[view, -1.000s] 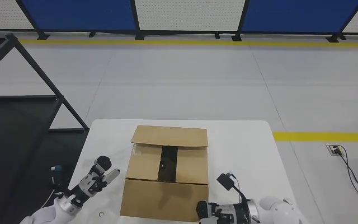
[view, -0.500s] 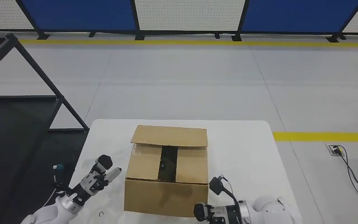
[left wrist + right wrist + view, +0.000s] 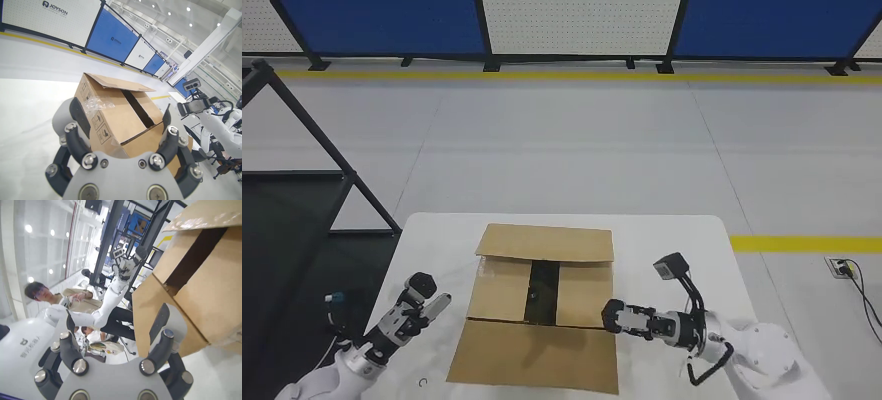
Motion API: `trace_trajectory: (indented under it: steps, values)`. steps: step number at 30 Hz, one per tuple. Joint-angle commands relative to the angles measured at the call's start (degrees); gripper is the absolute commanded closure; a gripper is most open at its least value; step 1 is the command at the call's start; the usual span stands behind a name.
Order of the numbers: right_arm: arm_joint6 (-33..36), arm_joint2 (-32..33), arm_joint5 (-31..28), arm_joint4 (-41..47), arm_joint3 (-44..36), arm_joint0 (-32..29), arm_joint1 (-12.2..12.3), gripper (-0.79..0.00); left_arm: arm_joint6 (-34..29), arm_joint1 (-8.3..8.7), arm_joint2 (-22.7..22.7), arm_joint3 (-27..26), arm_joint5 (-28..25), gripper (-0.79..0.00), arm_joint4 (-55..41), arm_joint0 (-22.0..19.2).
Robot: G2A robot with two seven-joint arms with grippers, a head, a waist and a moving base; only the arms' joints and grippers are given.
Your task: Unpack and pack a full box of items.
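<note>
Now the cardboard box (image 3: 504, 300) sits mid-way across the white desk (image 3: 682, 240), its far flap (image 3: 545, 242) tilted up and its near flap (image 3: 532, 358) folded out toward me. The two side flaps (image 3: 497, 290) lie down with a dark gap (image 3: 541, 292) between them. My left gripper (image 3: 425, 303) hovers beside the box's left wall, apart from it, jaws spread wide, over a narrow strip of bare desk. My right gripper (image 3: 611, 318) is at the right end of the near flap's fold, jaws also spread. One pad (image 3: 159, 321) lies close to the flap's edge, though I cannot tell whether it touches. Bare desk runs wider to the box's right.
</note>
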Motion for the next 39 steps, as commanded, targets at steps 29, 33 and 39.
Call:
trace_trajectory:
  steps: [29,33,39]
  values:
    - [-21.6,-9.2,7.7,-5.1,10.3,8.6,-3.2,-0.785,2.5,0.08,-2.3,-1.3,1.2,-0.785,-2.0,3.0]
    - [-24.7,-9.7,8.0,-1.1,12.0,10.4,-4.1,-0.785,2.8,0.08,-2.4,-1.4,1.1,-0.785,-1.8,3.5]
    - [-28.6,-11.8,8.7,2.0,14.8,14.4,-5.6,-0.785,3.4,0.11,-3.3,-1.6,1.2,-0.785,-2.3,4.4]
